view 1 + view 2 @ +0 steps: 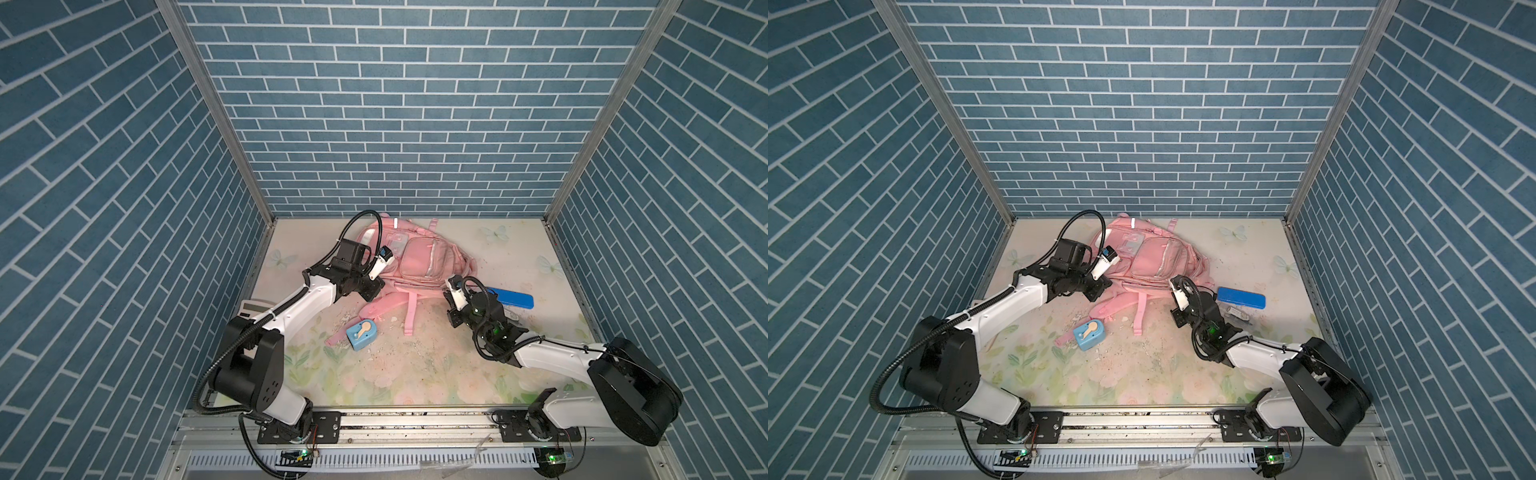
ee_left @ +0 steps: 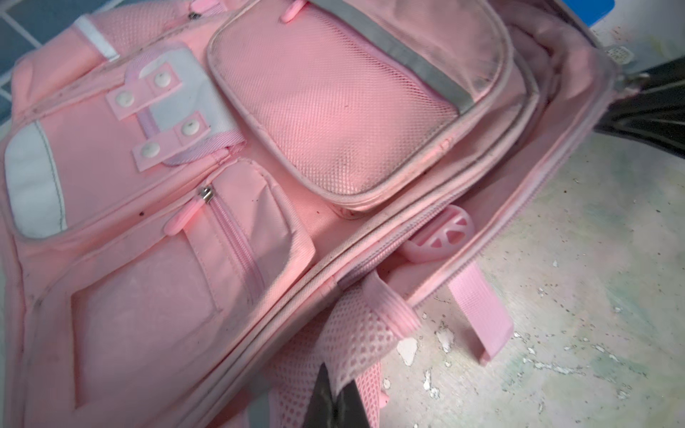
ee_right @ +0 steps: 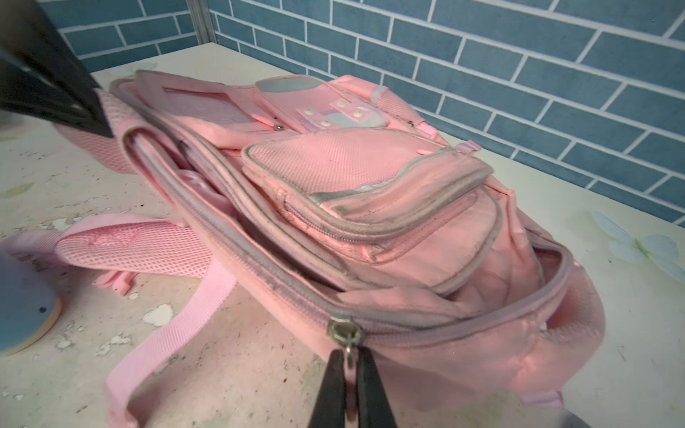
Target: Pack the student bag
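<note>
- You find the student bag (image 1: 415, 259) flat at the back of the surface (image 1: 415, 374), main compartment gaping
- Your right end effector (image 3: 350, 374) is clamped on the main zipper pull (image 3: 349, 348)
- Your left end effector (image 2: 333, 402) sits at the mesh strap (image 2: 356, 333); it is all but closed

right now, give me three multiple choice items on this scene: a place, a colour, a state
1. The blue case lies: A inside the bag; B right of the bag; C on the left arm.
2. The small box is: A red; B black; C light blue.
3. The right fingers are: A shut on the zip pull; B wide open; C holding the case.
Key: B, both top views show it right of the bag; C, its body shows light blue; A, the right wrist view shows the pull pinched between them.
</note>
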Controlling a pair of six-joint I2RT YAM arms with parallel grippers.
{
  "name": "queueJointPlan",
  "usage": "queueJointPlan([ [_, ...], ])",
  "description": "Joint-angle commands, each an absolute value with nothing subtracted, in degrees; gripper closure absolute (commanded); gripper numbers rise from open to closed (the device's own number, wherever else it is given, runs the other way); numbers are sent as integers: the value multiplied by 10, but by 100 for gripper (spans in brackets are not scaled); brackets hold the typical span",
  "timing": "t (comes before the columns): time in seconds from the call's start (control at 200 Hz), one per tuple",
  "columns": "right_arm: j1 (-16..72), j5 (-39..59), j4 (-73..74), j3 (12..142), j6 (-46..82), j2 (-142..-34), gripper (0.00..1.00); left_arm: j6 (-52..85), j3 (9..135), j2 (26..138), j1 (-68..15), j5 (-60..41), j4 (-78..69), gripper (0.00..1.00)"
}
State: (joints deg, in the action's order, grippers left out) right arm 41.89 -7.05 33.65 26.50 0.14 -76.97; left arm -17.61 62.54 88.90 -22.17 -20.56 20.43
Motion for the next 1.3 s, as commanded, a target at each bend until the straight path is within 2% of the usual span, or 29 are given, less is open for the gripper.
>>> queueJointPlan([
  [0.0,428,-61,329,290,3,-774,100,-95,654,906,-209,-202,202,74],
  [0.235,445,-35,328,285,14,-766,100,192,572,849,-211,-228,134,61],
  [0.305,450,-37,326,280,11,-760,100,283,536,821,-214,-221,94,48],
  [0.355,453,-39,325,277,10,-757,100,348,515,801,-222,-197,72,45],
  [0.59,474,-42,328,261,2,-742,100,581,439,730,-314,-59,-5,45],
  [0.73,488,-38,344,247,-1,-733,100,719,384,698,-346,-14,-74,45],
  [1.02,523,-45,354,240,1,-739,100,868,340,692,-428,57,-130,43],
  [1.295,533,-54,347,248,5,-746,100,939,331,732,-464,67,-147,43],
])
